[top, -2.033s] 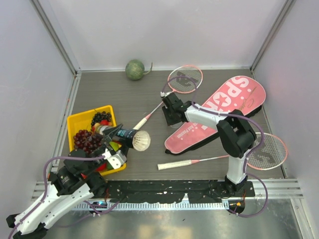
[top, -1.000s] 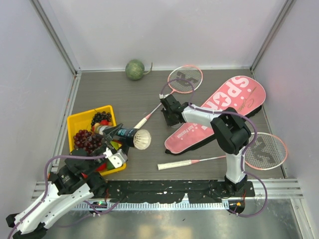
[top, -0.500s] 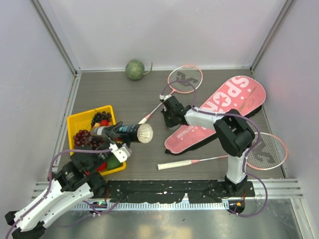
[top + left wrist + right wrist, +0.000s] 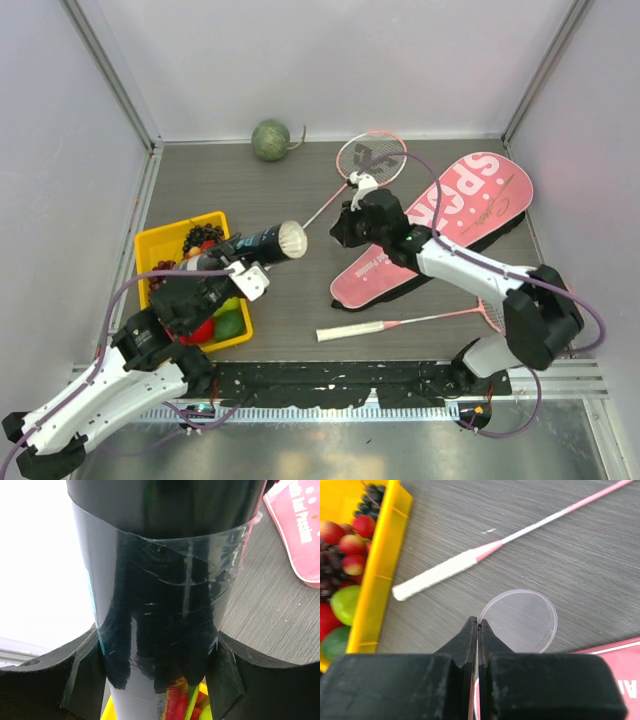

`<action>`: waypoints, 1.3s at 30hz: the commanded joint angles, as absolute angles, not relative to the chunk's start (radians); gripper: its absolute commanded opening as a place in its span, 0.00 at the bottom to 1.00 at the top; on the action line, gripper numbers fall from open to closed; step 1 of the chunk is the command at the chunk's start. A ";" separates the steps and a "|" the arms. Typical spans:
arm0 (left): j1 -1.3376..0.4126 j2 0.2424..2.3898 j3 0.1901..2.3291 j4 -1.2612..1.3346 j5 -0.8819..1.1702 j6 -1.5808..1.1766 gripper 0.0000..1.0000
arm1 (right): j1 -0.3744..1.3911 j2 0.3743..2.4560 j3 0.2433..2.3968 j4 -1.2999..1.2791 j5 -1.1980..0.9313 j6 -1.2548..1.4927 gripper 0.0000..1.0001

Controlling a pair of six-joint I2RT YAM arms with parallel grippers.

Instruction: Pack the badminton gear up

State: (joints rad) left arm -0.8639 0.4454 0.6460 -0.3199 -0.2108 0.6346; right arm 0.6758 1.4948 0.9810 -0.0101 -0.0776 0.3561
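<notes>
My left gripper (image 4: 232,272) (image 4: 157,676) is shut on the long black tube (image 4: 250,247) (image 4: 165,580), held above the tray with its end pointing right. A white shuttlecock (image 4: 292,237) shows at that end. My right gripper (image 4: 346,228) (image 4: 478,626) is shut on the rim of a clear round lid (image 4: 520,622), above the table just right of the tube's end. One pink racket (image 4: 371,158) (image 4: 440,572) lies at the back. The other racket (image 4: 350,330) lies near the front, its head hidden under my right arm. The pink SPORT bag (image 4: 470,190) (image 4: 620,650) (image 4: 300,530) lies at the right.
A yellow tray (image 4: 160,240) (image 4: 380,580) of grapes and other fruit sits at the left under the tube. A green melon (image 4: 270,140) rests against the back wall. White walls close in the table on three sides.
My right gripper has shut on the clear lid and lifted it away from the bag's edge. My left arm has swung the tube's end a little toward the back.
</notes>
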 commanded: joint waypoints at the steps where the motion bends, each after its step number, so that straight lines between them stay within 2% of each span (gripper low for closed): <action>1: -0.867 0.489 0.707 -0.330 -0.261 0.601 0.00 | 0.670 1.312 0.913 0.110 -0.121 0.432 0.05; 9: -0.867 0.589 0.770 -0.397 -0.308 0.552 0.00 | 0.672 0.972 0.859 0.107 -0.178 0.436 0.06; 15: -0.867 0.632 0.804 -0.433 -0.299 0.519 0.00 | 0.701 0.853 0.914 0.097 -0.302 0.425 0.06; 25: -0.867 0.629 0.795 -0.434 -0.239 0.512 0.00 | 0.842 0.917 1.038 0.089 -0.307 0.402 0.05; 39: -0.867 0.578 0.741 -0.380 -0.183 0.558 0.00 | 0.916 1.058 1.134 0.058 -0.351 0.410 0.06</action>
